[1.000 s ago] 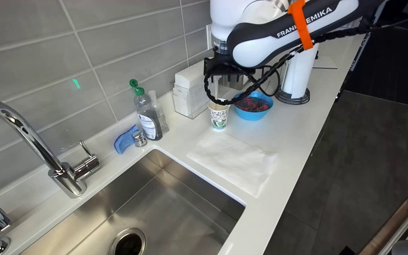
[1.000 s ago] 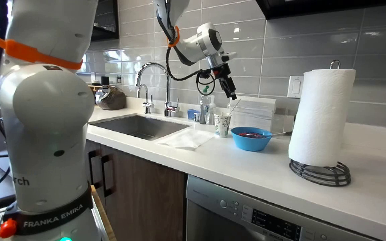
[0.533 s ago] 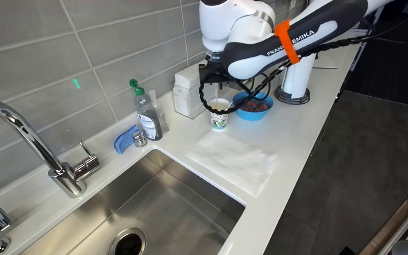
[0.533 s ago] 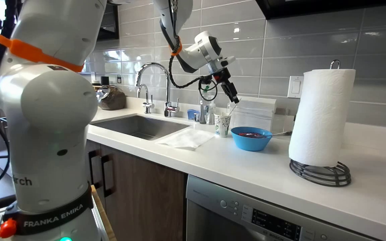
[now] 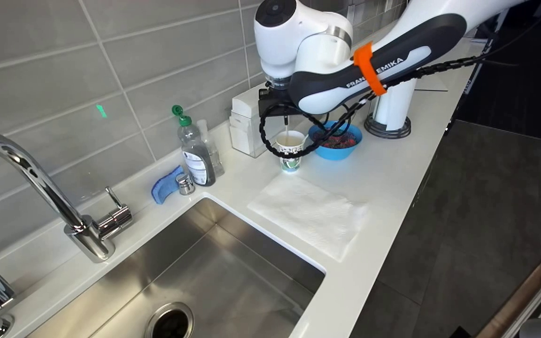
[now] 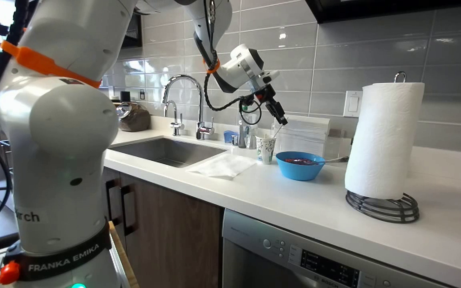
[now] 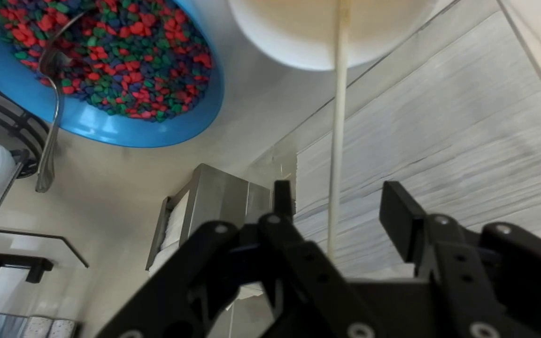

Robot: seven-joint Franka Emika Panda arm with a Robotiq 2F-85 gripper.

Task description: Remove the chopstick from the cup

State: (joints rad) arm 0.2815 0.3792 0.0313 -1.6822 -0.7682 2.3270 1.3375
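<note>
The small pale cup with a printed pattern stands upright on the counter in both exterior views. Its white rim shows at the top of the wrist view. A thin pale chopstick leans out of the cup and also shows in an exterior view. My gripper is open, with the chopstick's upper part between its spread fingers and a gap visible on both sides. In an exterior view the gripper is above the cup, at the chopstick's top end.
A blue bowl of coloured bits with a spoon stands beside the cup. A white boxy container is behind it, against the wall. A paper towel, the sink, soap bottles and a paper roll are around.
My arm has moved down, bringing the open gripper lower to the chopstick's upper end. The cup, chopstick and bowl have not visibly moved.
</note>
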